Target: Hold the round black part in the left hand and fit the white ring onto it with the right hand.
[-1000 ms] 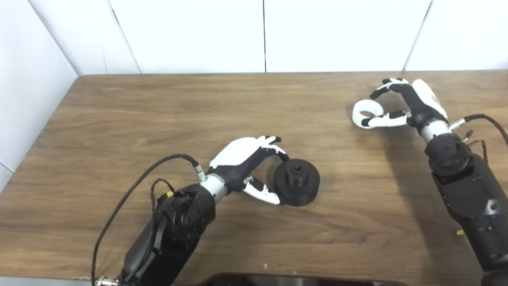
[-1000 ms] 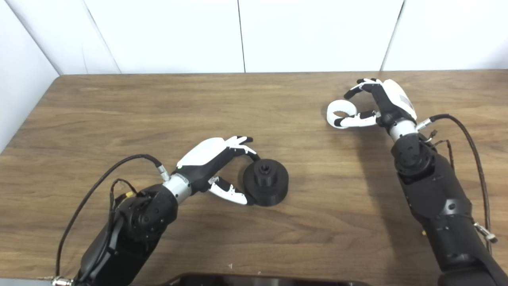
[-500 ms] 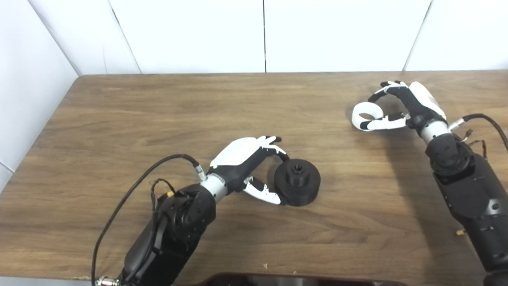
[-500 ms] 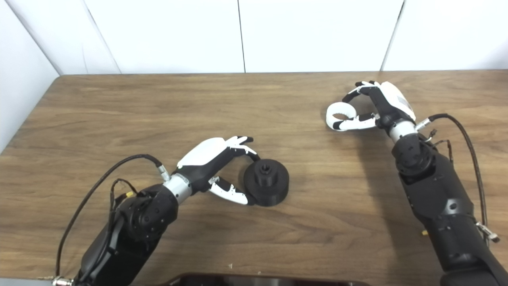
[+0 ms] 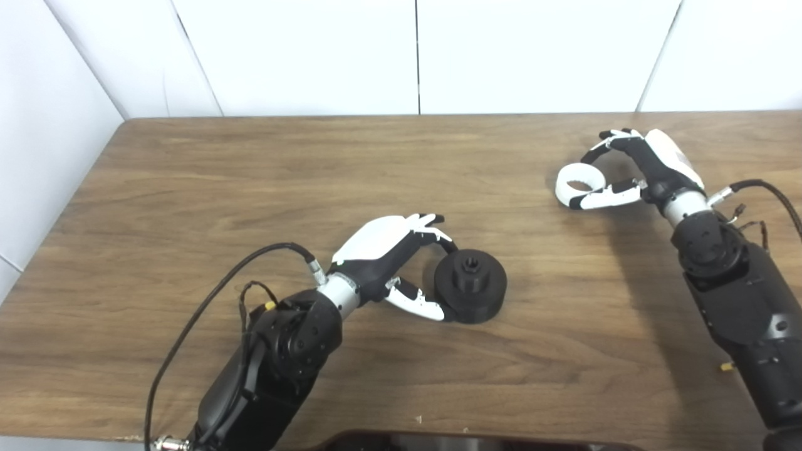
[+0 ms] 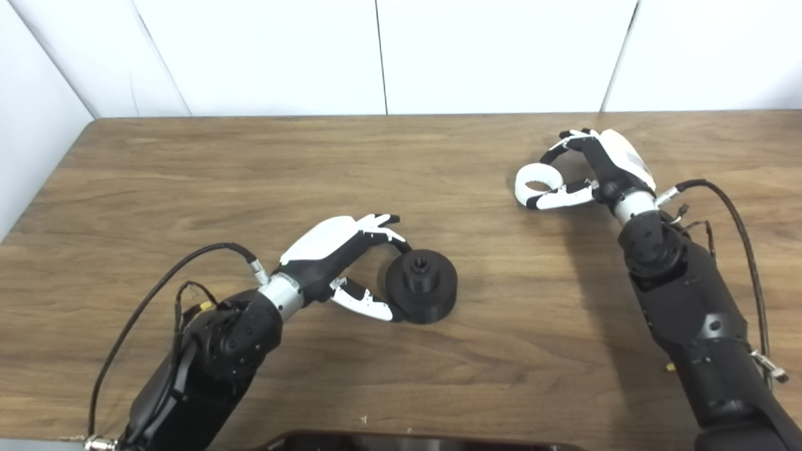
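Observation:
The round black part [image 5: 471, 289], a thick disc with a raised hub, rests on the wooden table [image 5: 250, 175] near the middle. My left hand [image 5: 388, 250] cups its left side, fingers curled over the far rim and thumb pressed to the near rim. At the right rear, the white ring [image 5: 561, 188] sits between the fingers and thumb of my right hand [image 5: 639, 164], the thumb along its near side and the fingertips at its far right edge. I cannot tell whether the ring touches the table.
White wall panels close off the table's back and left sides. A dark curved object [image 5: 463, 440] pokes in at the bottom edge. Cables loop from both forearms, one over the table at the left [image 5: 207, 300].
My right hand's fingers have curled down onto the white ring, which has turned slightly flatter. The left hand and black part have barely shifted.

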Motion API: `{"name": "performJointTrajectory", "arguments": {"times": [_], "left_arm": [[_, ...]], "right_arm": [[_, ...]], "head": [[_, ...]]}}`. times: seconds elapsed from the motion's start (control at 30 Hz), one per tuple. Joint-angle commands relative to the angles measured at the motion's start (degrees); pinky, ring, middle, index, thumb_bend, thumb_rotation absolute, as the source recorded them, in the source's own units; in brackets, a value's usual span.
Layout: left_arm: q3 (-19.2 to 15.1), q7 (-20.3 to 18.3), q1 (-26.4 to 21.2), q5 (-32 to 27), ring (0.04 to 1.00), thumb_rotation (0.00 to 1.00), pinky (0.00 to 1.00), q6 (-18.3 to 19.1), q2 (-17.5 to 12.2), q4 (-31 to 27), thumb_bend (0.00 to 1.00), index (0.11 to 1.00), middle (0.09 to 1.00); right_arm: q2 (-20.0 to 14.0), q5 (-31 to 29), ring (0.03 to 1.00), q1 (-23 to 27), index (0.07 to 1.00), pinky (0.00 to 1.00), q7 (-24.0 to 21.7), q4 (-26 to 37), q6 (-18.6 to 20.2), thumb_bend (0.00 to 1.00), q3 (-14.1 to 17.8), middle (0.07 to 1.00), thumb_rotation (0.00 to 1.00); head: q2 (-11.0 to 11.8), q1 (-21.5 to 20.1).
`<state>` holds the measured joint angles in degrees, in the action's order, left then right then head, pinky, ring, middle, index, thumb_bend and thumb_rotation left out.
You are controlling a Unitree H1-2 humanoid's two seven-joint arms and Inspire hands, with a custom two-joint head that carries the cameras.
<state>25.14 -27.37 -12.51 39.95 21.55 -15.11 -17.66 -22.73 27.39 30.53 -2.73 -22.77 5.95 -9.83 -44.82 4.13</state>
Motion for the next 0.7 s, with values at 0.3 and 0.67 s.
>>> {"name": "performJointTrajectory", "arguments": {"times": [0.3,0.67], "left_arm": [[0.81,-1.49,-0.22,-1.58,1.000,0.28,0.83,-0.43,0.45,0.01,0.83,0.734,0.986],[0.85,-1.52,-0.37,-1.67,1.000,0.27,0.83,-0.58,0.42,0.18,0.84,0.730,0.987]], "right_arm": [[-0.41,-0.32,0.989,2.58,0.491,0.93,2.24,0.38,-2.25,0.52,0.68,0.893,0.15],[-0.45,-0.38,0.983,2.41,0.491,0.91,2.30,1.65,-2.47,0.52,0.96,0.890,0.15]], "head": [[-0.01,-0.11],[0.05,-0.20]]}}
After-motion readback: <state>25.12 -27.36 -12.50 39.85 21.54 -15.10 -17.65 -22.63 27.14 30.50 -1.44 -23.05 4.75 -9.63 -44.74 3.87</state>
